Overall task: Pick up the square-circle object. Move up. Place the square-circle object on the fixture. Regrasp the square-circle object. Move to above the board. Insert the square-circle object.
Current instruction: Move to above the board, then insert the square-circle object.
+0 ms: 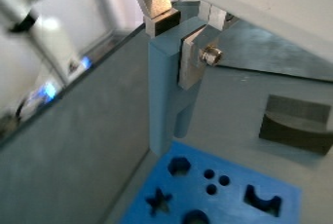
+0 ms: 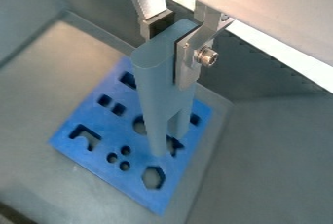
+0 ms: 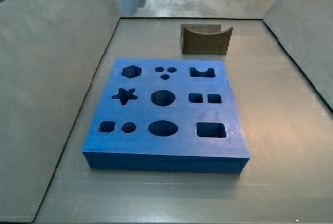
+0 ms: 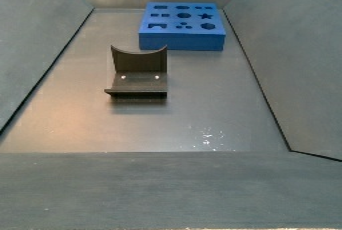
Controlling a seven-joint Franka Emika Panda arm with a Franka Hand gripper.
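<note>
1. Gripper: raised above the board, fingers closed on the peg's upper end.
2. Square-circle object: pale blue-grey, clamped between the fingers, hanging down over the board's cut-outs.
3. Fixture: on the floor beyond the board, apart from it.

A grey floor enclosed by sloping grey walls all round

Gripper, flat silver finger plates, dark pads, 2 screws
</note>
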